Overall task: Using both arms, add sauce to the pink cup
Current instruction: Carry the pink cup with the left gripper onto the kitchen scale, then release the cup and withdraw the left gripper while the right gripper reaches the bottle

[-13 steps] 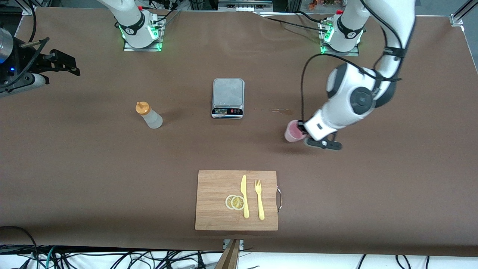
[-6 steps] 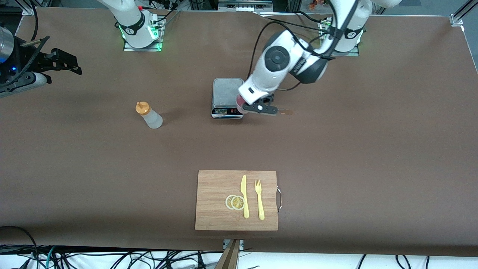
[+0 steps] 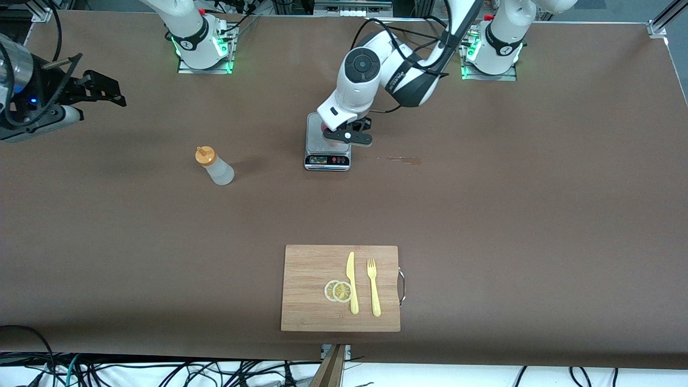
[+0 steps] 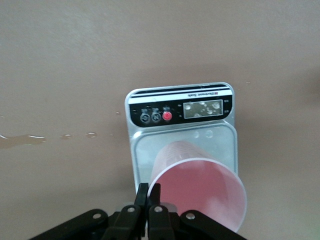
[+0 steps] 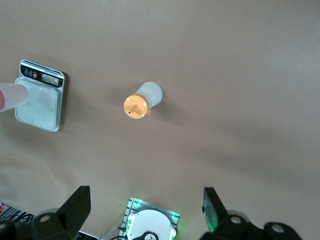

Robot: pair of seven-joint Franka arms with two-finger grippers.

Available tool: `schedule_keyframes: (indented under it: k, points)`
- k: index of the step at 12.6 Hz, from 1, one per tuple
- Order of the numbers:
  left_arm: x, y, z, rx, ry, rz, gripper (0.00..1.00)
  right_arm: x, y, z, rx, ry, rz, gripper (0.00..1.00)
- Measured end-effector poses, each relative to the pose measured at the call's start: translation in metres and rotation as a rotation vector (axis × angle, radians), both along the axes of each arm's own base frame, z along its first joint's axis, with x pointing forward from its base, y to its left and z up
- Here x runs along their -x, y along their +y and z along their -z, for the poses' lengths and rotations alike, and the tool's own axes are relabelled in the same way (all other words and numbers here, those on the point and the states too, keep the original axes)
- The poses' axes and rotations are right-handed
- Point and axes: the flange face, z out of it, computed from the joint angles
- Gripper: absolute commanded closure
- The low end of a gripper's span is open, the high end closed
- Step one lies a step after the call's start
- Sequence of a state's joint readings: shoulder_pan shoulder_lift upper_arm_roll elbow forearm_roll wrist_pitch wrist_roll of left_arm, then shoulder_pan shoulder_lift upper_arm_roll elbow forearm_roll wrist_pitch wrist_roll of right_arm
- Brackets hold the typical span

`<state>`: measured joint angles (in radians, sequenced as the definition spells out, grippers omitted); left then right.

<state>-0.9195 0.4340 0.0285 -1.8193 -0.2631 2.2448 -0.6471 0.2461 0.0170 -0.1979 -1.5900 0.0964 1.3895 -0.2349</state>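
The pink cup (image 4: 200, 187) is held by its rim in my left gripper (image 4: 149, 194), whose fingers are shut on the rim's wall. The cup hangs over the plate of the kitchen scale (image 4: 182, 142). In the front view the left gripper (image 3: 344, 136) is over the scale (image 3: 328, 141) and hides most of the cup (image 3: 324, 128). The sauce bottle (image 3: 214, 166), with its orange cap, stands alone toward the right arm's end of the table and also shows in the right wrist view (image 5: 141, 101). My right gripper (image 3: 114, 91) is open and empty, high over the right arm's end of the table (image 5: 145, 210).
A wooden cutting board (image 3: 306, 290) near the front edge carries a yellow knife (image 3: 352, 282), a yellow fork (image 3: 373, 286) and lemon slices (image 3: 337, 291). A wet streak (image 3: 400, 159) lies on the table beside the scale.
My left arm has carried the pink cup from the table toward its own end over to above the scale. The right gripper shifted only slightly. The bottle has not moved.
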Motion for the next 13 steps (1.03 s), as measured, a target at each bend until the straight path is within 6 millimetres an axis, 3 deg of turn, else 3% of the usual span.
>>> schedule_keyframes:
  k: [5,6,8,9,11,13]
  points:
    - [0.012,-0.01,0.023,-0.019,0.007,0.007,1.0,0.008,-0.002,0.023,-0.051,0.009,-0.104,0.0]
    - [0.013,-0.011,0.025,-0.021,0.008,0.009,0.85,0.008,-0.004,0.032,-0.093,0.009,-0.163,0.0]
    - [0.013,-0.012,0.027,-0.02,0.005,0.008,0.12,0.008,-0.012,0.057,-0.181,0.005,-0.288,0.0]
    - [0.011,-0.011,0.027,-0.021,0.004,0.005,0.0,0.008,-0.018,0.069,-0.222,0.0,-0.339,0.0]
    - [0.003,-0.008,0.023,-0.017,-0.006,-0.009,0.0,0.009,-0.033,0.093,-0.318,-0.01,-0.435,0.0]
    - [-0.016,0.0,0.002,0.001,0.003,-0.051,0.0,0.009,-0.055,0.121,-0.447,-0.033,-0.533,0.0]
